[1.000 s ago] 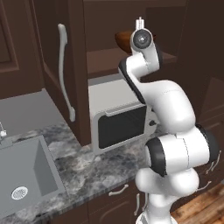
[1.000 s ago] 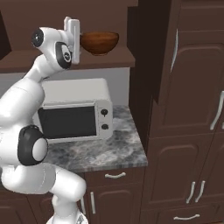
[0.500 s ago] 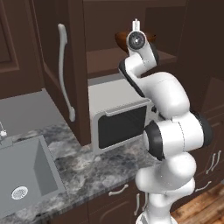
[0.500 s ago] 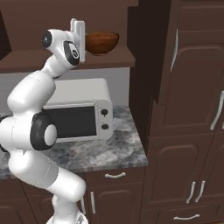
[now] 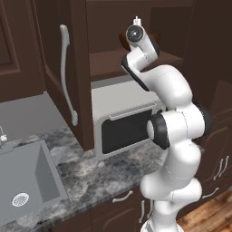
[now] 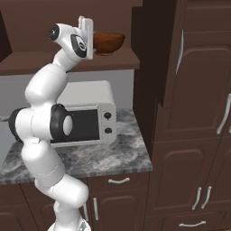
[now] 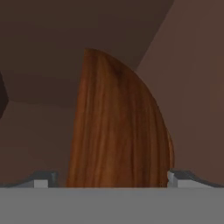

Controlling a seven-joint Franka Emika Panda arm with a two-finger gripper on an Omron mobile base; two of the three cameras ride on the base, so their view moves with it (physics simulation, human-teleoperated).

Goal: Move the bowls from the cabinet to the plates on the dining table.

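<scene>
One glossy reddish-brown bowl (image 6: pixel 109 42) stands on the open cabinet's shelf (image 6: pixel 54 62) above the microwave. In the hand view the bowl (image 7: pixel 118 127) looms close and turned on its side, between the two finger tips. My gripper (image 6: pixel 95 41) is at the bowl's left rim, open, with its tips (image 7: pixel 42 180) wide apart on either side of the bowl. In the left base view the hand (image 5: pixel 136 32) hides most of the bowl. The cabinet door (image 5: pixel 50 68) hangs open at the left. The second bowl, the plates and the dining table are out of view.
A white microwave (image 6: pixel 90 122) sits on the grey veined counter (image 6: pixel 115 155) under the shelf. A steel sink (image 5: pixel 22 186) lies at the left. Tall dark cabinets (image 6: pixel 189 90) stand at the right. The open door's bar handle (image 5: pixel 66 77) is well to the left of the arm.
The hand has advanced along the shelf toward the bowl and the arm's elbow has swung forward. The bowl has moved slightly.
</scene>
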